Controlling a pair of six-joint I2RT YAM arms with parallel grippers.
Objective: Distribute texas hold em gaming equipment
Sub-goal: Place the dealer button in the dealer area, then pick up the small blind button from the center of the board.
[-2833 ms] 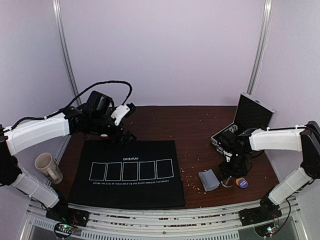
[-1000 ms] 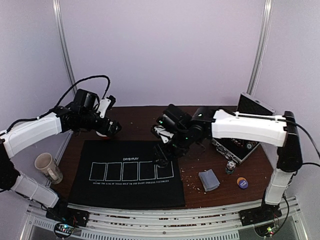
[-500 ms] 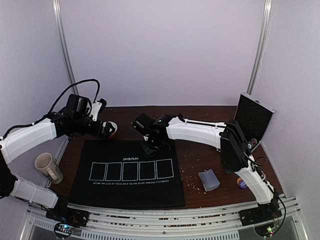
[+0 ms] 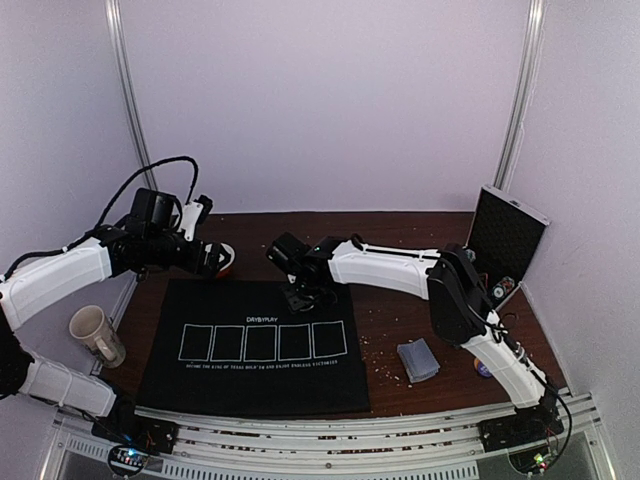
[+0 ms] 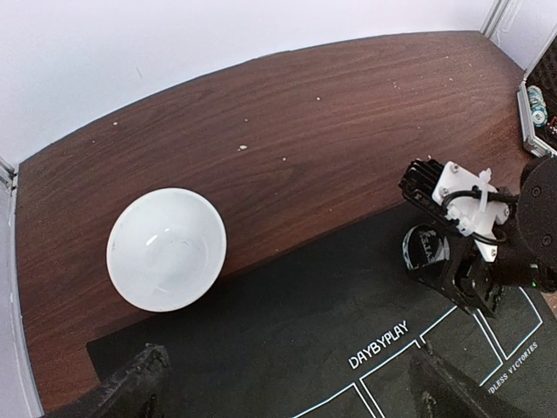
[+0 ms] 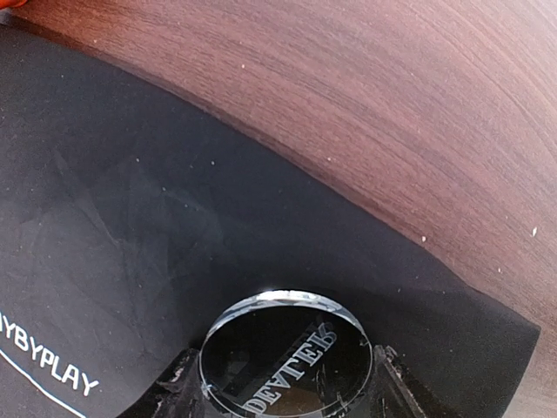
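The clear round disc fills the bottom of the right wrist view. It is glassy with a bright rim and engraved lettering, and it is pinched edge to edge by the right gripper. It sits over the far strip of the black mat, just short of the mat's edge. Whether it rests on the cloth cannot be told.

In the overhead view, a grey-blue deck of cards lies on the table at lower right. A beige mug stands upright at lower left, beside the mat. Five white outlined boxes sit at the mat's centre. Up the frame, the left gripper hangs spread wide above the mat's far-left corner, holding nothing. The white-lined bowl stands on bare wood just past it. An open black case stands at upper right, with chips inside.
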